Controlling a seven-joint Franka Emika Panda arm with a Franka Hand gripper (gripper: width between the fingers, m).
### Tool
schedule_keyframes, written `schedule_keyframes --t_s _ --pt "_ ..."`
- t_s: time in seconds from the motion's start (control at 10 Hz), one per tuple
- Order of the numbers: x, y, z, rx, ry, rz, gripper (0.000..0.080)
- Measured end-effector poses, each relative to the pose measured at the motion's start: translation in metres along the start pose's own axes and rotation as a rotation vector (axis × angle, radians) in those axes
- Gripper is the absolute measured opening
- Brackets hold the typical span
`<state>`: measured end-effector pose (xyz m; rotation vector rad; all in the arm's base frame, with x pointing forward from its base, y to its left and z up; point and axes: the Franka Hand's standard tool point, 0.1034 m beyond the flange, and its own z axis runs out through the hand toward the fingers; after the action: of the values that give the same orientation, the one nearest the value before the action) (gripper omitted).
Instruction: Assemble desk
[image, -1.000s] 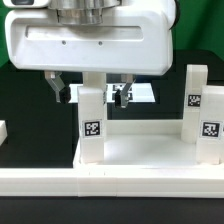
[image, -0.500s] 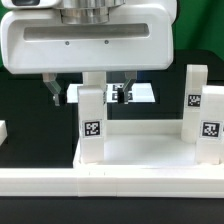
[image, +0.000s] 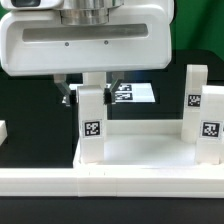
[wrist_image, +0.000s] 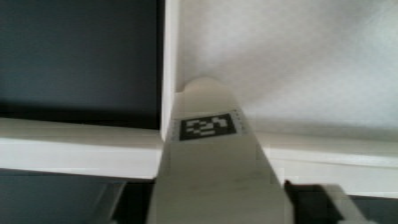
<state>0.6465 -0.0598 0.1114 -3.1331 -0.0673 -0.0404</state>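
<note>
The white desk top (image: 140, 150) lies flat at the front of the exterior view. A white square-section leg (image: 92, 115) with a tag stands upright on its left corner. My gripper (image: 90, 95) hangs straight above this leg, with one finger on each side of the leg's upper end. In the wrist view the leg (wrist_image: 214, 150) fills the space between the dark pads, which lie against its sides. Two more tagged legs (image: 195, 95) (image: 210, 125) stand upright at the right end of the top.
The marker board (image: 138, 93) lies on the black table behind the gripper. A long white rail (image: 100, 185) runs along the front edge. A small white part (image: 3, 130) shows at the left edge of the exterior view.
The two fingers have moved inward from either side and closed onto the upright leg. The gripper body and the leg have stayed in place.
</note>
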Motion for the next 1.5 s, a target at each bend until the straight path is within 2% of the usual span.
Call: schedule_keyframes --t_s 0.3,0.4,0.5,1.2,1.5 --pt "-0.0001 0.0003 0.0002 0.002 0.000 0.030 0.0288" --pt "0.0000 0.0023 0.0005 0.022 0.004 0.196 0.0288" --pt "0.0000 0.0032 0.0006 0.028 0.004 0.304 0.0288" --pt "0.0017 0.0014 0.0018 0.039 0.011 1.079 0.0288" --pt "0.0022 0.0023 0.0017 0.053 0.005 1.373 0.0289"
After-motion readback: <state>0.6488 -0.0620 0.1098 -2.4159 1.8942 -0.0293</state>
